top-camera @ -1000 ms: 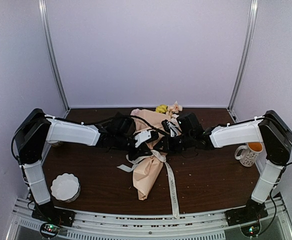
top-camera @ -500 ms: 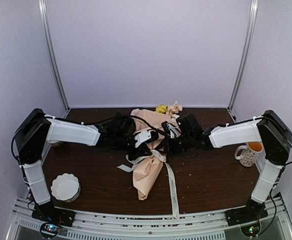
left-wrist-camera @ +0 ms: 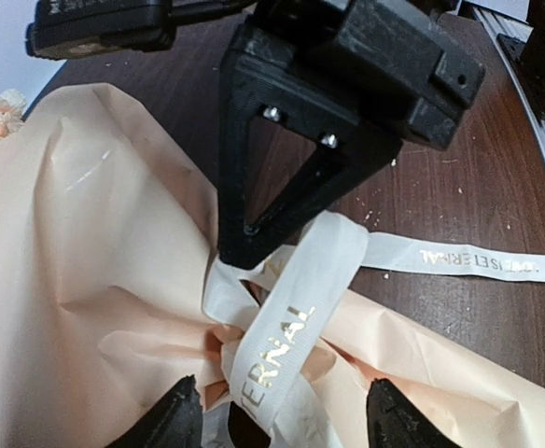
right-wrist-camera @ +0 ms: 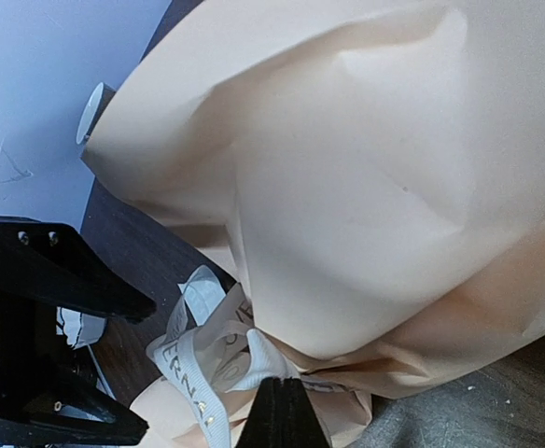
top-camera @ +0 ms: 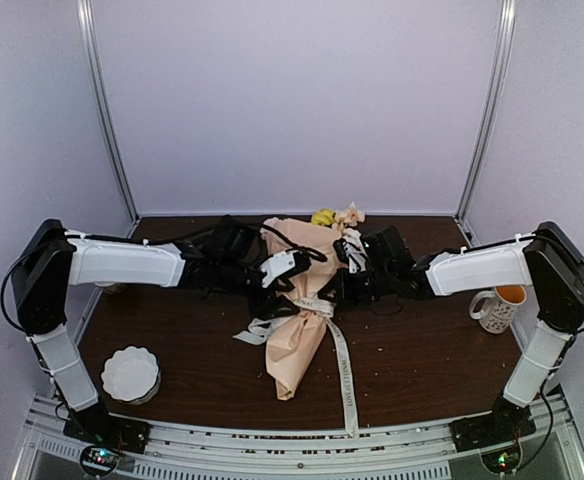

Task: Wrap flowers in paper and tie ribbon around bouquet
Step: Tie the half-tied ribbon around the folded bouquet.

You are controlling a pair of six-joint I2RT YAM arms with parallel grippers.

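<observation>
**Ribbon bunched at the bouquet's waist, one gripper on it**

Your bouquet (top-camera: 297, 345) lies mid-table, wide mouth toward the far wall and pointed tail toward the arm bases; yellow and pale pink blossoms (top-camera: 337, 215) show at its far end. The printed cream ribbon (left-wrist-camera: 286, 327) is looped and bunched around the narrow waist; one long tail runs over the dark table (top-camera: 422, 360) toward the near edge. Your right gripper (right-wrist-camera: 282, 411) has its fingers pressed together at that bunch, and seems to pinch a strand of the ribbon. Your left gripper (left-wrist-camera: 286, 425) hangs just above, fingers (left-wrist-camera: 181, 420) spread to either side of a ribbon loop and gripping nothing. A white scalloped bowl (top-camera: 130, 373) sits near-left; a patterned mug (top-camera: 496, 308) stands by your right arm.
</observation>
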